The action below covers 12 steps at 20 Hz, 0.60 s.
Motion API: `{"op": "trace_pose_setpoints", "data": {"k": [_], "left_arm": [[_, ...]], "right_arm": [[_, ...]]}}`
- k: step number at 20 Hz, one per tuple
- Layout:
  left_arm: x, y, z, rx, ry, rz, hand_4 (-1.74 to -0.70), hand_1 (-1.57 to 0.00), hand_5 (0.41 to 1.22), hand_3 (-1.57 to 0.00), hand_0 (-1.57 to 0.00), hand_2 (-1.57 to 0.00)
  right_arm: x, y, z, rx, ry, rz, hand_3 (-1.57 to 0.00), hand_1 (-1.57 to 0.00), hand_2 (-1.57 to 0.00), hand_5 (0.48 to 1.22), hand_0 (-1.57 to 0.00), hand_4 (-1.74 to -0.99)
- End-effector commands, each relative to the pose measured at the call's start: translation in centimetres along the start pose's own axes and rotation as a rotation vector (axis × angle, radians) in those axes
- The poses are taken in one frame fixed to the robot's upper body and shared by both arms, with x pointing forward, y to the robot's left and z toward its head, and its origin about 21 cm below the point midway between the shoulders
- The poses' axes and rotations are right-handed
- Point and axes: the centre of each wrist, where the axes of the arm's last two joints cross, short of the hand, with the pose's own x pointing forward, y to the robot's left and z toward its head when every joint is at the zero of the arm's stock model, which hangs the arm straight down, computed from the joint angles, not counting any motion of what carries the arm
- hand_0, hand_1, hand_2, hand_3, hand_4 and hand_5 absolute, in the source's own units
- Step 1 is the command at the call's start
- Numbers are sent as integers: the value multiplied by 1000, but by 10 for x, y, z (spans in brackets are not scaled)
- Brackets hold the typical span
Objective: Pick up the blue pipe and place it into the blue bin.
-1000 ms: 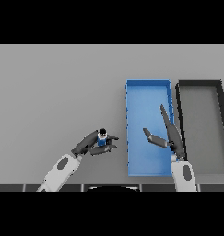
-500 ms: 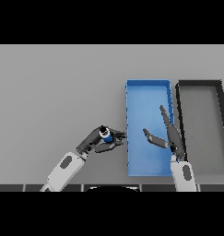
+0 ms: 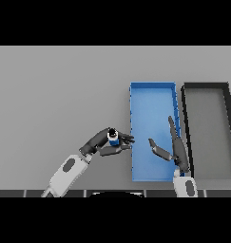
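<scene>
On the grey table [image 3: 50,95], toward the left of the head view, wide bare surface is seen, and nothing is set upon that part. From the lower left edge, the left arm [image 3: 67,170] is extended diagonally up and to the right, white and grey along its length. At its end, the left hand [image 3: 100,142] is found with its fingers and thumb curled round the blue pipe [image 3: 113,138]. The pipe is gripped between the fingers above and the thumb below, and it is shown as a short blue piece with a dark top and a pale band. It is held just beside the left wall of the blue bin [image 3: 134,128], outside the bin; whether it is lifted clear of the table cannot be told from this view.

Further right, the blue bin is laid lengthwise, its floor being bare apart from what is held over it. Over its lower right part, the right hand [image 3: 175,148] is seen, with straight fingers pointed up along the bin's right wall and the thumb spread out to the left. Nothing is held by it. The right arm is brought in from the lower edge below it.

At the far right, a black bin [image 3: 185,128] is placed just beside the blue one, parallel to it.
</scene>
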Motion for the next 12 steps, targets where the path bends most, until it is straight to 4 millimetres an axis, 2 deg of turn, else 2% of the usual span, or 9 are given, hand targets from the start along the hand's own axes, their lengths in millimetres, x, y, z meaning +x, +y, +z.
{"op": "trace_pose_setpoints", "data": {"k": [1,3,5,8,11,12], "left_arm": [[-1,2,5,6,-3,-2,-1473,-1570,1220,-1570,-1569,-1570],[-1,1,2,8,1,0,-1474,-1570,1220,-1570,-1570,-1570],[-3,-3,2,2,12,-2,-1474,-1570,1220,-1570,-1570,-1570],[-4,-2,2,2,0,-10,-1475,-1571,1221,-1571,-1571,-1571],[-3,-1,3,-5,0,-24,-1475,-1571,1221,-1571,-1571,-1571],[-1,-2,-1,-1,6,-19,-1475,-1571,1221,-1571,-1571,-1571]], "right_arm": [[3,7,14,-60,16,7,1,1,1,578,1,-1121],[10,26,44,-189,58,20,1,1,1,578,1,-1133],[21,34,56,-264,89,23,1,1,1,578,1,-1185],[27,30,62,-294,51,-3,1,-19,-18,569,1,-1178],[51,18,59,-242,-140,-85,1,-14,-25,592,1,-1175],[55,14,59,-205,-143,-91,1,-11,-20,597,1,-1169]]}}
